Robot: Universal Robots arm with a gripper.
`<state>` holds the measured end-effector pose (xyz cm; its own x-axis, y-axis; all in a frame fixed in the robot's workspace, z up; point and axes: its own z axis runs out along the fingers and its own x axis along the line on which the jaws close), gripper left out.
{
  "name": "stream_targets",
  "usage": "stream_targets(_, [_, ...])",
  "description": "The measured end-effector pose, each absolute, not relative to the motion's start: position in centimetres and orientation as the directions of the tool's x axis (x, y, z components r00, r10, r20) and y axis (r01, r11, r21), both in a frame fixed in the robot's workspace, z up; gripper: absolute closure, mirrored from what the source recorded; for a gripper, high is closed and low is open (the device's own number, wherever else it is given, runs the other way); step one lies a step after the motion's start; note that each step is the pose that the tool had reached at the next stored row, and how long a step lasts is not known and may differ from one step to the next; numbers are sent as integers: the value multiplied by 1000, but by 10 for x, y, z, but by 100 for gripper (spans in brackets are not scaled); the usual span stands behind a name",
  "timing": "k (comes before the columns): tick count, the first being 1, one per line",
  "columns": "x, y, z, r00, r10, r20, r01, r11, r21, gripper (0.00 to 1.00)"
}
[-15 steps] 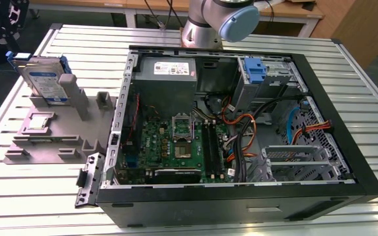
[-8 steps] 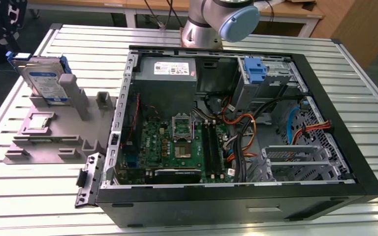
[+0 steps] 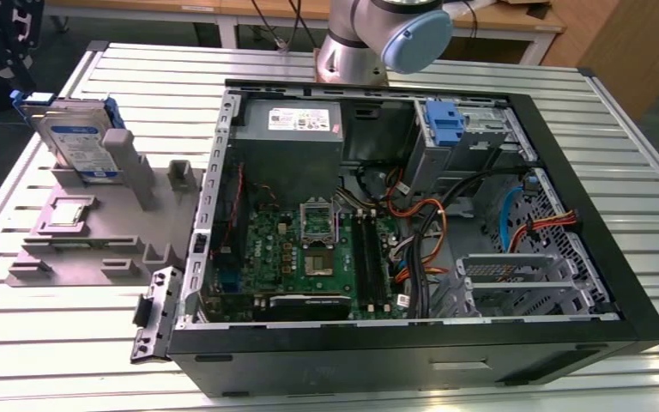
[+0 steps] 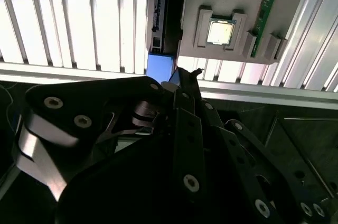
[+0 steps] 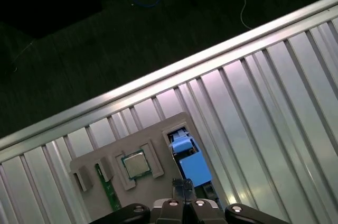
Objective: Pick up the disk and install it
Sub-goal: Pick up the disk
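Right, the disk [image 3: 78,137] stands upright in the grey fixture [image 3: 89,245] at the exterior view's left, beside the open computer case [image 3: 604,283]. The gripper [image 5: 184,188] hovers above it, jaws closed and empty. A good grasp likely needs them spread and squared across the thin top edge.

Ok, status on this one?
Gripper shut, empty, over the disk. Disk upright in the grey holder, not gripped. Open case beside it.
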<state>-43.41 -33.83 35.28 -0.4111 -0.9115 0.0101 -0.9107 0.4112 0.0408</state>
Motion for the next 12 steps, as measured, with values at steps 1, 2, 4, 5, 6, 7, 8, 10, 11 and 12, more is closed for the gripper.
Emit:
stream_targets(1, [-434,-338,353,-411,-912,10,-911,411,41,90])
stream_targets(2, [-434,-338,353,-411,-912,10,-911,411,41,90])
stream_targets(4, [-434,-338,353,-411,-912,10,-911,411,41,90])
stream_targets(5, [-434,-338,353,-410,-912,10,-911,410,41,90])
stream_targets(6, [-434,-338,353,-408,-913,10,-912,408,41,90])
stream_targets(7, [-434,-338,353,-403,-915,10,-914,403,41,90])
stream_targets(8, [-434,-338,353,-394,-919,10,-918,394,41,90])
stream_targets(10, [-434,-338,353,-366,-931,10,-930,366,41,90])
stream_targets(11, [-434,-338,353,-351,-936,10,-935,352,41,90])
stream_targets(12, [-434,-338,353,-336,-942,10,-941,337,41,90])
